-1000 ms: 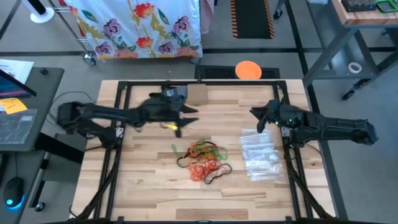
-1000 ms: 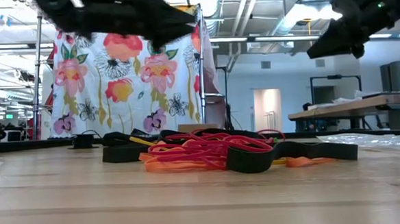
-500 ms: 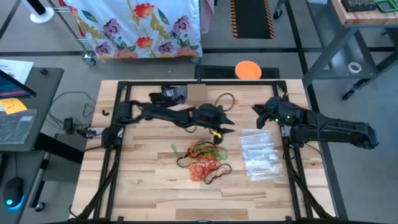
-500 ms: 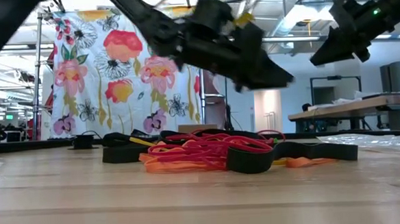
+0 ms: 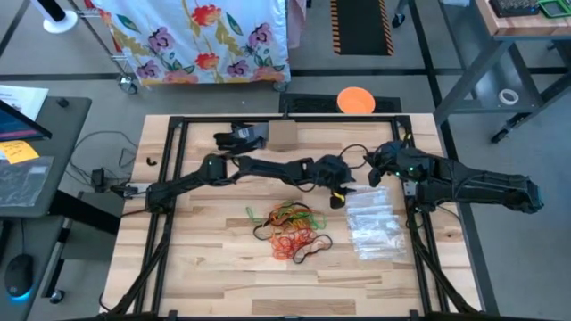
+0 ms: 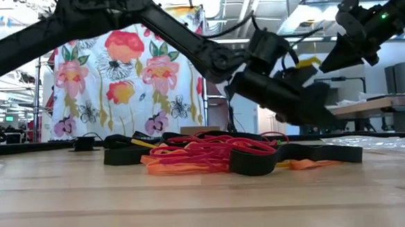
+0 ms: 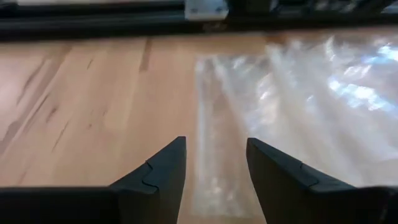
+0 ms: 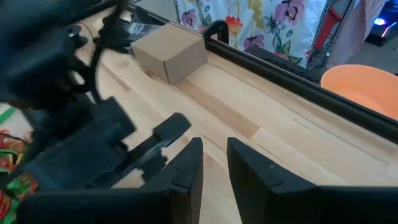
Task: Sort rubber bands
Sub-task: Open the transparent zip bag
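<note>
While the left arm stretches across the middle of the high view, its left gripper hangs just past the left edge of the clear plastic bags, with something small and yellow at its tip; what that is cannot be told. In the left wrist view the two dark fingers stand apart with bare wood and the bag's edge showing between them; nothing is seen clamped there.

The rubber bands lie in one tangled heap at centre frame, lower left of that gripper and apart from it: red, orange, green, yellow and dark loops mixed together. In the low view the heap rests flat on the table, with the left gripper above it and to its right.

The right gripper waits in the upper right of the table, near the left gripper and above the bags. Its fingers show a narrow gap, with only bare wood showing in it.

Around: a cardboard box at the table's top edge, centre; an orange disc beyond that edge on the floor; a flowered cloth at upper left.

The wooden table is bare to the left of and below the heap. The black frame rails run along both sides.
</note>
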You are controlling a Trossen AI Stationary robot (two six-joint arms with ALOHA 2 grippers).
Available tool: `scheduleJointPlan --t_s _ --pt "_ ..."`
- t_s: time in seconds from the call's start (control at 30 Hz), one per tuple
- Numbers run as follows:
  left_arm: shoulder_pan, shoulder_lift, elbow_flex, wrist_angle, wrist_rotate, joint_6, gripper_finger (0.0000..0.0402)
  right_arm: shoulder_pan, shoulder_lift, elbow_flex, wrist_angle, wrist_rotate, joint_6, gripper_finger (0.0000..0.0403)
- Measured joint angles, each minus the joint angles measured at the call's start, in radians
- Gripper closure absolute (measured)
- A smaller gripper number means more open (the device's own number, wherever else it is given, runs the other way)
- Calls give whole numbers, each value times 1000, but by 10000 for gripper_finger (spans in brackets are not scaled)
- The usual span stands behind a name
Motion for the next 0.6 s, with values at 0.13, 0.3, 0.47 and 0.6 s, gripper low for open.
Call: scheduleJointPlan --t_s 0.13,0.3,0.47,0.6 --pt "4 0 -8 -4 -36 14 239 0 0 0 -4 0 0 332" --pt "4 0 -10 -34 -39 51 239 0 0 0 -5 0 0 332" --pt "4 0 -11 -73 -50 67 239 0 0 0 -3 0 1 332" --pt "6 0 -11 -88 -63 74 250 0 0 0 10 0 2 332"
